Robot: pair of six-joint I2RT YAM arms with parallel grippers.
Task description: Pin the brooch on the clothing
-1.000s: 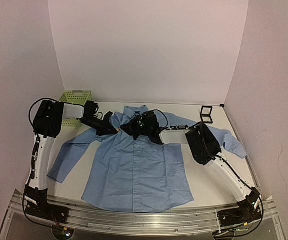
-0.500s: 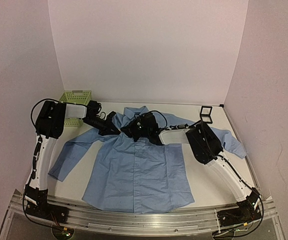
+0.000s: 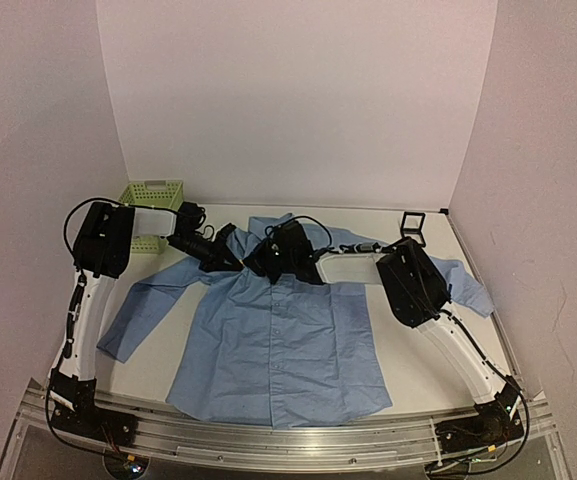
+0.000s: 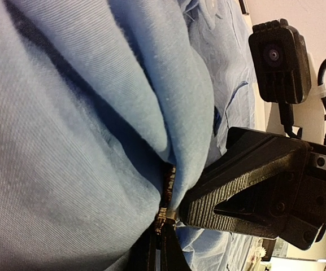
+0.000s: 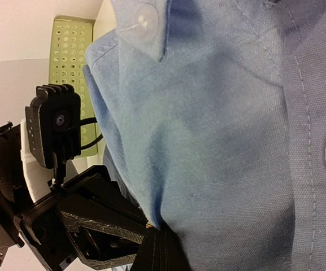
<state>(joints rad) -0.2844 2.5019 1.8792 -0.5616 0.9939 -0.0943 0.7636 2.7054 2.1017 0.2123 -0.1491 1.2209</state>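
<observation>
Grippers meet at the upper front of the shirt (image 3: 278, 340), just below its collar, tips almost touching each other.

Left gripper (image 4: 161, 251): clenched. A tiny gold-brown bit sits right at its fingertips, wedged in a crease of the cloth. Judged to be the brooch (image 4: 166, 192), though it is too small and too buried to be sure.

Right gripper (image 5: 160, 248): clenched, with a raised fold of shirt running down into its tips. Seen from the left wrist, its ribbed finger presses the same fold from the opposite side.

Progress, as judged: brooch brought to the cloth, fold gathered, both arms at the pinning spot. Whether the pin has gone through or the clasp is shut cannot be told, as the cloth hides it. Left to do: fasten, let go, draw both arms off.

Beyond the left gripper, a green basket (image 3: 153, 190). Well beyond the right gripper, a small black box (image 3: 413, 228).
</observation>
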